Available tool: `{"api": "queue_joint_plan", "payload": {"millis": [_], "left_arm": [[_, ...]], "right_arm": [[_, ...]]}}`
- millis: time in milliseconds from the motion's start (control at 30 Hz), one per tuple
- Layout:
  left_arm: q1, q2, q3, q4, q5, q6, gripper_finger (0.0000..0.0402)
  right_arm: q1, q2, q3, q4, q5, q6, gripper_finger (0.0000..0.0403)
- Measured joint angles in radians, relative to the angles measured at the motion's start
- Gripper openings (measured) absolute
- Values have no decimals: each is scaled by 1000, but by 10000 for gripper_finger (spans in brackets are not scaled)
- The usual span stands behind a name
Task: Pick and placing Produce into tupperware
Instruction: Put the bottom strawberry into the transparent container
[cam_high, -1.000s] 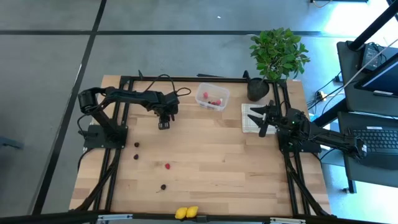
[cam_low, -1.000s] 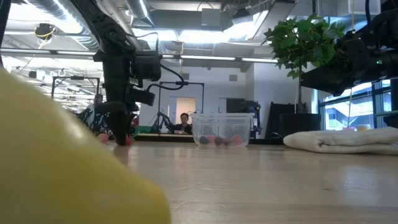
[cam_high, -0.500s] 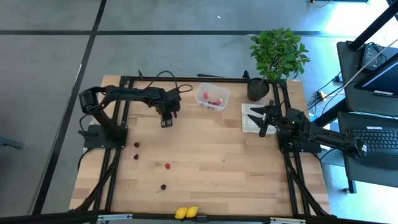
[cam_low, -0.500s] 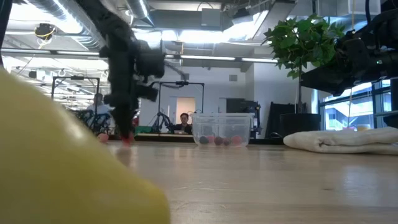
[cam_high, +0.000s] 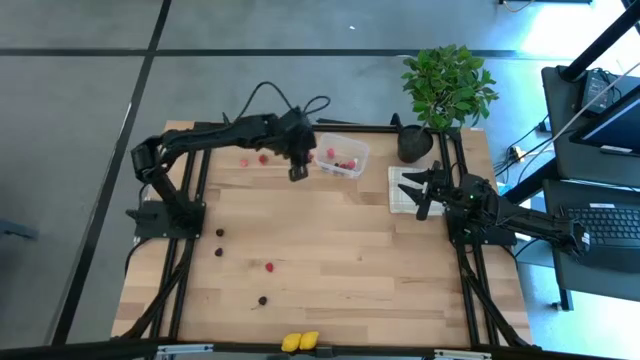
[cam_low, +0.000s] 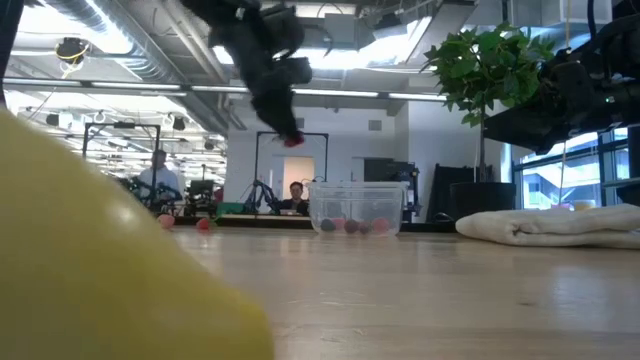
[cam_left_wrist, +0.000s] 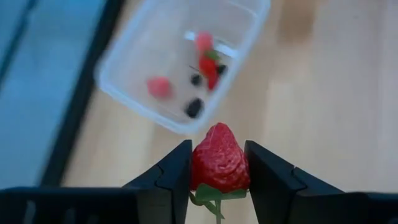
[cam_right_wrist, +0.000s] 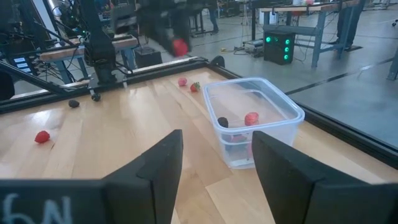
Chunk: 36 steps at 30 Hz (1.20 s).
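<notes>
- Wooden tabletop (cam_high: 350, 250) with a black frame round it, grey floor on all sides; the low view looks past it into a big workshop hall with ceiling ducts and two people far back.
- Two arms. The left one reaches toward the far edge, left gripper (cam_high: 298, 173) raised above the wood just beside the tupperware (cam_high: 341, 155), fingers (cam_left_wrist: 177, 171) clamped on one red strawberry (cam_left_wrist: 217, 158), tip up, green stalk down.
- The right gripper (cam_high: 410, 193) waits over the beige cloth (cam_high: 398, 190) near the right edge, fingers (cam_right_wrist: 158, 165) spread apart with nothing between them.
- One potted plant (cam_high: 447, 85) at the far right corner.
- One clear tupperware near the far edge. The left wrist view looks down into it: three red or pink pieces and two dark ones, blurred.
- Loose produce in the high view: two yellow lemons (cam_high: 300, 341) at the near edge, two red berries (cam_high: 253, 159) by the far edge, one red berry (cam_high: 269, 267) mid-table, three dark round ones (cam_high: 219, 232) toward the left and near side.
- The low view has one lemon filling its near corner as a yellow blur; the carried strawberry shows as a red dot high over the tabletop.
</notes>
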Motion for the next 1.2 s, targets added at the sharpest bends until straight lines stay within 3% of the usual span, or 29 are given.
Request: {"api": "queue_joint_plan", "payload": {"millis": [400,567,867,1200], "left_arm": [[-25,332,427,-101,-35,58,130],[-23,476,530,-108,-36,98,126],[5,617,573,-116,-50,111,133],[19,648,574,-128,-58,112,128]], "right_arm": [[0,0,0,2,0,0,195],[0,0,0,2,0,0,195],[0,0,0,-2,0,-1,195],[0,0,0,-2,0,-3,195]]}}
